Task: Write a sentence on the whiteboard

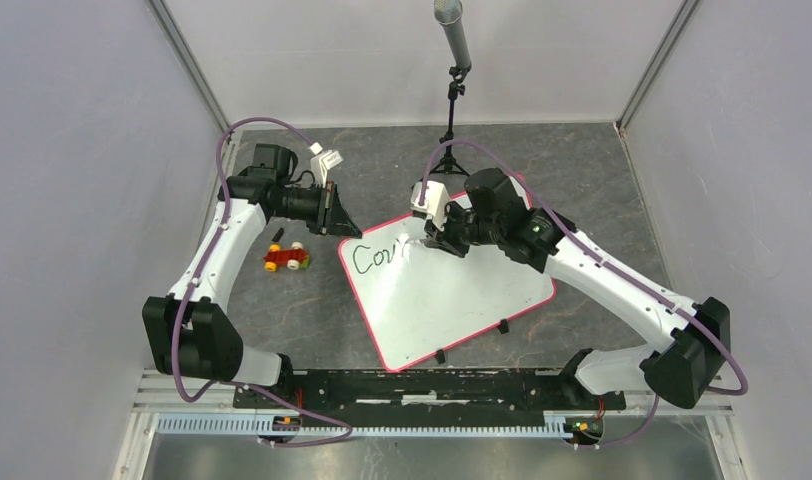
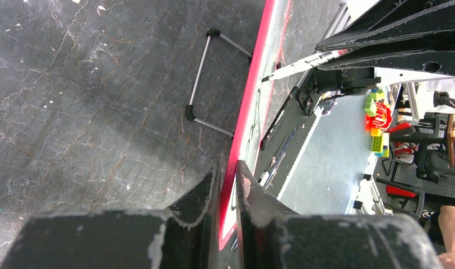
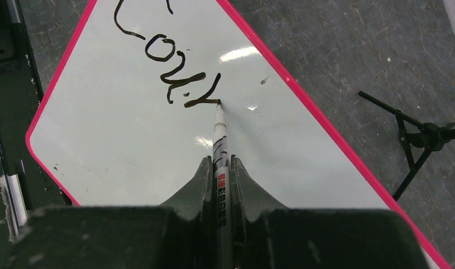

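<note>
The whiteboard [image 1: 462, 295] is white with a pink-red rim and lies tilted at the table's middle. The sentence [image 1: 375, 255] stands as black script reading "Cour" near its top left; in the right wrist view the sentence [image 3: 163, 61] ends at the pen tip. My right gripper [image 1: 434, 236] is shut on a grey marker [image 3: 219, 134], whose tip touches the whiteboard [image 3: 119, 145] at the last stroke. My left gripper [image 1: 342, 228] is shut on the board's upper-left corner. In the left wrist view the left gripper [image 2: 226, 169] pinches the whiteboard's red rim [image 2: 253, 95] edge-on.
A red and yellow toy car [image 1: 287, 259] sits left of the board, with a small black cap [image 1: 278, 236] just behind it. A microphone stand [image 1: 452, 90] rises at the back. A wire prop [image 2: 205, 78] sticks out behind the board. Grey walls close in both sides.
</note>
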